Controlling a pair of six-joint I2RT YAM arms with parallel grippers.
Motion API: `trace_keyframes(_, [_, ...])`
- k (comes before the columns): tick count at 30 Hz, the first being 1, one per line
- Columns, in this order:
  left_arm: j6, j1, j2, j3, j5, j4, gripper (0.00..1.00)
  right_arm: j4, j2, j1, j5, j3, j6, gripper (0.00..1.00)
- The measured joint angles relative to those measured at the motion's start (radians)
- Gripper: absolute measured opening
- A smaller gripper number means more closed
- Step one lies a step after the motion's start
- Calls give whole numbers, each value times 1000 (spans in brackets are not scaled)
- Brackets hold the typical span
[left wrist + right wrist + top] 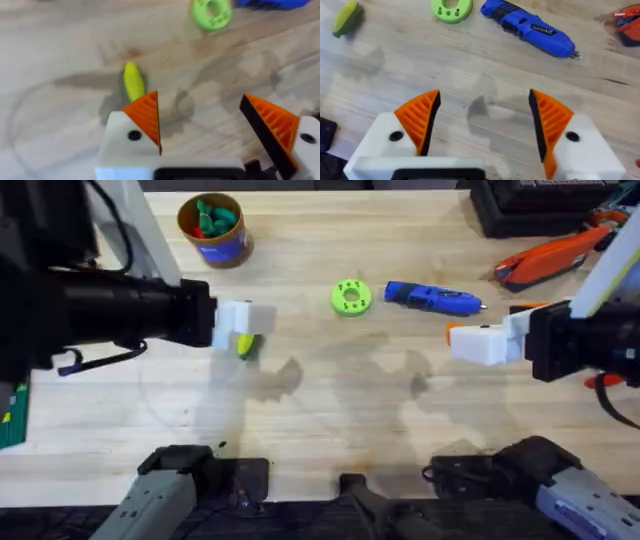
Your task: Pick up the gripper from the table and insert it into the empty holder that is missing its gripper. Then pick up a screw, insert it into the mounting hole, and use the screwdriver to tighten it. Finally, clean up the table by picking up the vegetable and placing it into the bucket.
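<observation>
**Yellow-green vegetable under the left jaws: the approach to the clean-up grasp**

Yellow-green and oblong, the vegetable [132,82] lies flat on the wooden surface [330,400], and every place below is given relative to it. The left gripper [200,122] hovers just above and beside it, jaws spread wide, with one orange ribbed pad [145,115] close to the vegetable's near end and the other well to the side. The jaws hold nothing. Judging from this layout, the step in hand is the pick-up of the vegetable. To do it well, the jaws should be centred over the vegetable's middle, so that it sits between the pads and not outside one of them, and should close across its short width; a smooth, rounded toy is likely to roll or squirt out if pinched near an end.

The bucket [212,228] stands beyond the vegetable, towards the far edge, already holding green and red pieces. The green disc [350,297] lies to the vegetable's right, and the blue screwdriver [432,298] farther right again.

Pose: the left arm reaches in from the left, its wrist roughly upright and the gripper pointing down at the table. The right gripper [482,122] hangs well to the right of the vegetable, jaws spread and empty, clear of the left arm's path.
</observation>
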Motion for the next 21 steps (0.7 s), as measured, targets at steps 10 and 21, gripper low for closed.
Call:
trace_keyframes(10, [-185,-63,300,2,-296,-17,986,0,0,0,0,0,-21,988])
trace_keyframes(21, [-214,-150,662,2,-387,136,989,0,0,0,0,0,-28,989])
